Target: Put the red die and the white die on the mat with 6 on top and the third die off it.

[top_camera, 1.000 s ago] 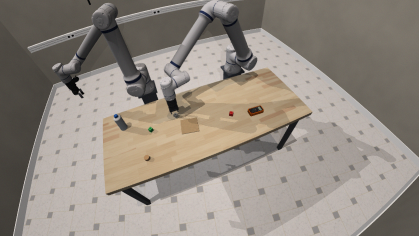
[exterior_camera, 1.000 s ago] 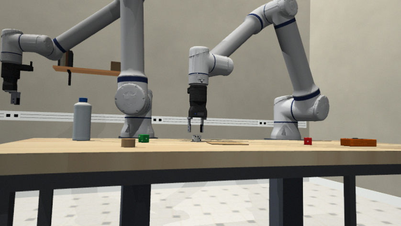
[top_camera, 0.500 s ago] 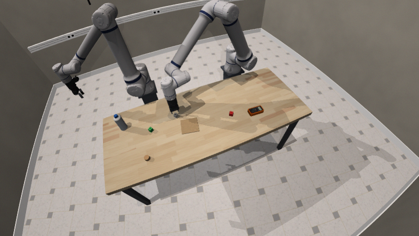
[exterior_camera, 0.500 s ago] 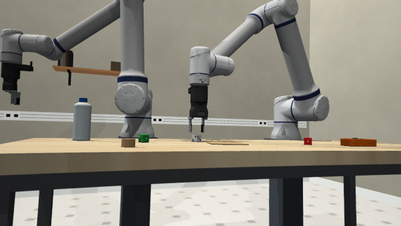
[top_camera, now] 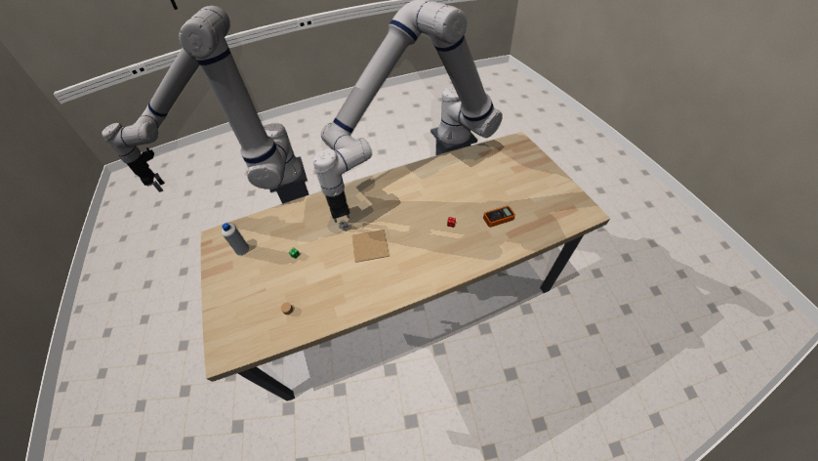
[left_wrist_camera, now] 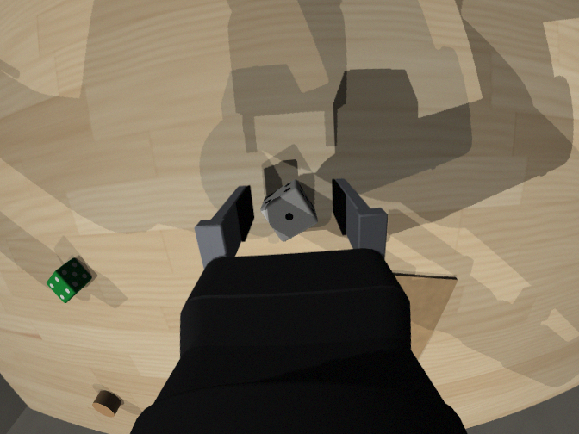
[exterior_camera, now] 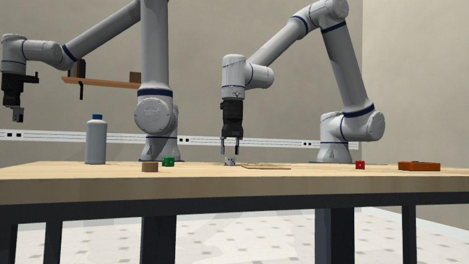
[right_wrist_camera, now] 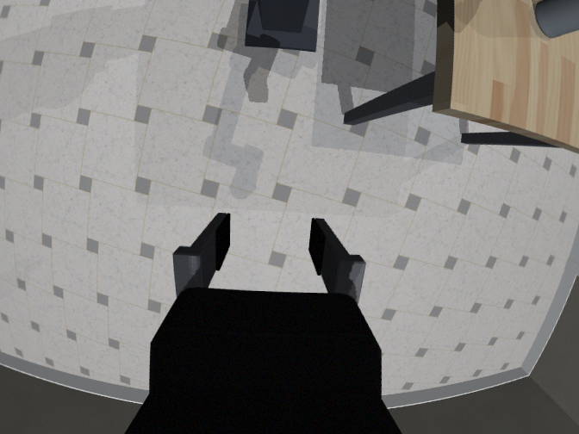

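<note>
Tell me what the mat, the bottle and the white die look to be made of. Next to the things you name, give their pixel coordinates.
Mat (top_camera: 371, 246) (exterior_camera: 266, 167): perhaps cork or fibreboard, matt; brown, faintly mottled, thin.
Bottle (top_camera: 235, 240) (exterior_camera: 95, 142): possibly plastic or painted metal; smooth, even grey body, blue cap.
White die (exterior_camera: 229, 161) (left_wrist_camera: 294, 221): probably hard plastic, fairly matt; plain faces with dark pips and crisp edges.

A wooden table (top_camera: 400, 286) (exterior_camera: 249, 190) (left_wrist_camera: 140, 168) (right_wrist_camera: 476, 70) carries a bottle (top_camera: 234, 239) (exterior_camera: 95, 142) (right_wrist_camera: 558, 18), a green die (top_camera: 294, 253) (exterior_camera: 168, 161) (left_wrist_camera: 69, 280), a small round block (top_camera: 286, 309) (exterior_camera: 149, 166) (left_wrist_camera: 107, 403), a white die (top_camera: 343, 226) (exterior_camera: 229, 161) (left_wrist_camera: 290, 212) near a square mat (top_camera: 370, 245) (exterior_camera: 266, 167) (left_wrist_camera: 425, 303), and a red die (top_camera: 451, 221) (exterior_camera: 360, 164) near an orange meter (top_camera: 499, 216) (exterior_camera: 418, 166), with all three dice off the mat.
</note>
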`<move>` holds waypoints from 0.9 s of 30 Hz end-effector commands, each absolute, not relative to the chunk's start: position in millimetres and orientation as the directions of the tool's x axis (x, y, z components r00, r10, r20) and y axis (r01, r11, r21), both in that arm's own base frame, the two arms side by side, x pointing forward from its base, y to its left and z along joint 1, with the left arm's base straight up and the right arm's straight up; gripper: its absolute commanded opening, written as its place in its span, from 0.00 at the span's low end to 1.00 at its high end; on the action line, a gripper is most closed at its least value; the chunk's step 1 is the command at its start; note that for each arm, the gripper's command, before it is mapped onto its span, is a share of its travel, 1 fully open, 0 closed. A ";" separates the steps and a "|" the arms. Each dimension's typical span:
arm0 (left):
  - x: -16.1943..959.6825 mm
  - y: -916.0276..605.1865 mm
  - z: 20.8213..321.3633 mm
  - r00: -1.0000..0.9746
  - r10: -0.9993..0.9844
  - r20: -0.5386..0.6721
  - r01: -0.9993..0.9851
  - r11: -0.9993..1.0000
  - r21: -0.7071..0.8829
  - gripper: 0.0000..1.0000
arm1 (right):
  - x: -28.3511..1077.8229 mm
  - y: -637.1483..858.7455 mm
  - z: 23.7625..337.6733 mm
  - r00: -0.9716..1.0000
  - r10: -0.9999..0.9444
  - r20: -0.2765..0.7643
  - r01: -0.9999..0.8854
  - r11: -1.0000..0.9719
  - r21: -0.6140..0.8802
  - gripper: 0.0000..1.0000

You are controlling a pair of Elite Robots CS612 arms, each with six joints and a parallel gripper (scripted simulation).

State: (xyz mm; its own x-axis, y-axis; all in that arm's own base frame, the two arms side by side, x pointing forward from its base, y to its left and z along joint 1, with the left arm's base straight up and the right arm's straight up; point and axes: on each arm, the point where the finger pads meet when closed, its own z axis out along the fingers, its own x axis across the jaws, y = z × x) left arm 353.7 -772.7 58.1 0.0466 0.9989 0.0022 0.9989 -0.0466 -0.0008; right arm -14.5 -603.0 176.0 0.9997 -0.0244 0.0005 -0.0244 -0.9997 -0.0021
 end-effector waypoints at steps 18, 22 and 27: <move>354.0 -773.5 59.5 0.047 0.999 0.000 0.999 -0.047 0.000 1.00 | -14.7 -603.8 177.0 1.000 -0.024 0.000 -0.024 -1.000 0.000 1.00; 354.5 -772.2 59.5 0.047 0.999 0.000 0.999 -0.047 0.000 1.00 | -14.7 -603.8 177.0 1.000 -0.024 0.000 -0.024 -1.000 0.000 1.00; 356.8 -767.3 59.5 0.047 0.999 0.000 0.999 -0.047 0.000 1.00 | -14.7 -603.8 177.0 1.000 -0.024 0.000 -0.024 -1.000 0.000 1.00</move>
